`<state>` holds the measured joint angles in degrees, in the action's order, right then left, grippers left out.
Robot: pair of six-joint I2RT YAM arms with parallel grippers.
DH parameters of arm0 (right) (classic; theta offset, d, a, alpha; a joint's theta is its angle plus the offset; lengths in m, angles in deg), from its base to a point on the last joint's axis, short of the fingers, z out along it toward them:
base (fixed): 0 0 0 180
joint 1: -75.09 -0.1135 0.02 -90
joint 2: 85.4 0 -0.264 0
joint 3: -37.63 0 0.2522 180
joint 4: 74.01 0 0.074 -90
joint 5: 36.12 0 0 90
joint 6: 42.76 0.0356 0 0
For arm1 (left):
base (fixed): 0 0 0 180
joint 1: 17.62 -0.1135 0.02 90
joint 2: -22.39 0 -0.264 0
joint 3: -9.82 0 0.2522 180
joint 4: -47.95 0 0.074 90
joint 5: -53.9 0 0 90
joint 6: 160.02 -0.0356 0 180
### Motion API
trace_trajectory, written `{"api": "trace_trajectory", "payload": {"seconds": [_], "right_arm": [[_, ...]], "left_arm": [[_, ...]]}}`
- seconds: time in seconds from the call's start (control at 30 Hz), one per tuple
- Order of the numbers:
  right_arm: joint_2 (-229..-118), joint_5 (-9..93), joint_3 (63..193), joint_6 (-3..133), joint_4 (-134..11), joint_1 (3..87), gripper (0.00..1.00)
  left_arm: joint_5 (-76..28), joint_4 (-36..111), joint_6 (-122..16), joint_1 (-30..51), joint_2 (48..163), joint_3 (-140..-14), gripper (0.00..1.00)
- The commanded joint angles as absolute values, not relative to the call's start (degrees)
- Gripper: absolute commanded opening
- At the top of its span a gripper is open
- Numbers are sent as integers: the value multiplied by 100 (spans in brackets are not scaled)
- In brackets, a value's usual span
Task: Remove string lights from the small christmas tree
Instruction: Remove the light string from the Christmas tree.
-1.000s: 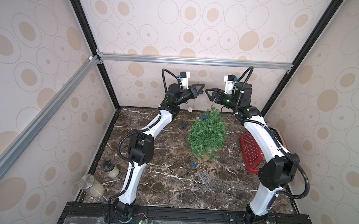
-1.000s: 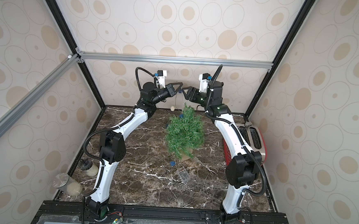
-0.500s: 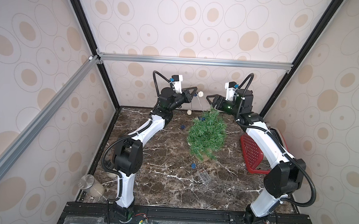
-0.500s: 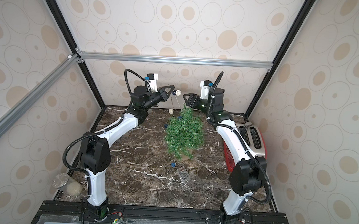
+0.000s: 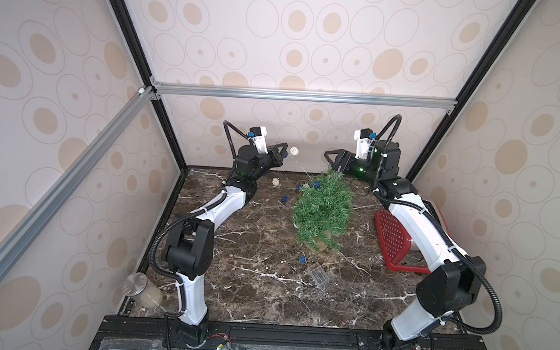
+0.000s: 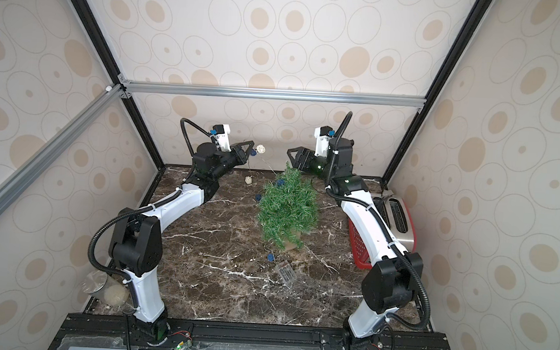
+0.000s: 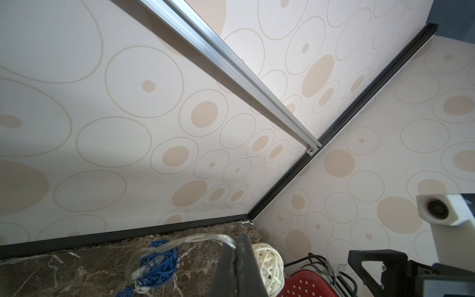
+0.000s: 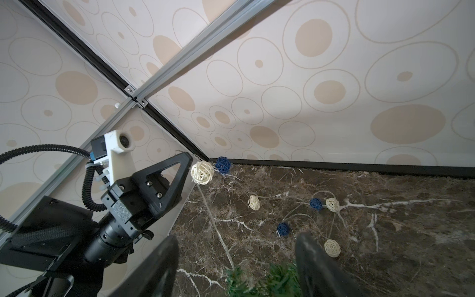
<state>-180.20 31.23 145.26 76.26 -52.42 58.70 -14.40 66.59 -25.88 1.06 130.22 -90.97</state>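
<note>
- Near the back wall point(image 5: 308, 124), left gripper point(image 5: 282, 150) clamped on string lights point(image 5: 294, 151), pulled sideways away from the small christmas tree point(image 5: 323, 208).
- Pale wire point(image 8: 216, 226) still caught at the treetop; more unwinding likely needed.
- Beside the treetop, right gripper point(image 5: 331, 160) apart, empty, drawn back.

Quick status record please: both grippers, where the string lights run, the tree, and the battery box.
left gripper: shut on the string lights, raised above the table
right gripper: open, empty, near the small christmas tree top
string lights: wire runs from left gripper into the tree top; loose balls lie on the table behind the tree
tree: standing in its pot
battery box: on the table, in front of the tree
</note>
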Motion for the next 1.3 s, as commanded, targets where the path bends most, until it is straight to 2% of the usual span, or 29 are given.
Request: {"api": "trace_trajectory", "payload": {"seconds": [0.0, 0.63, 0.97, 1.17, 1.27], "right_arm": [[-17874, 3189, 14421, 7560, -5090, 5874, 73], [-17926, 3289, 14351, 7598, -4971, 5865, 73], [-17935, 3226, 14254, 7621, -5040, 5863, 73], [-17935, 3206, 14280, 7654, -5043, 5865, 73], [-17928, 3214, 14302, 7629, -5002, 5866, 73]], "left_arm": [[-1649, 7057, -2627, 77, 12487, -8983, 0], [-2085, 7038, -2666, -121, 11594, -7945, 0], [-1598, 7364, -2296, -116, 11842, -8320, 0], [-1565, 6867, -2411, -120, 12328, -9044, 0], [-1521, 6868, -2350, -118, 12446, -8993, 0]]}}
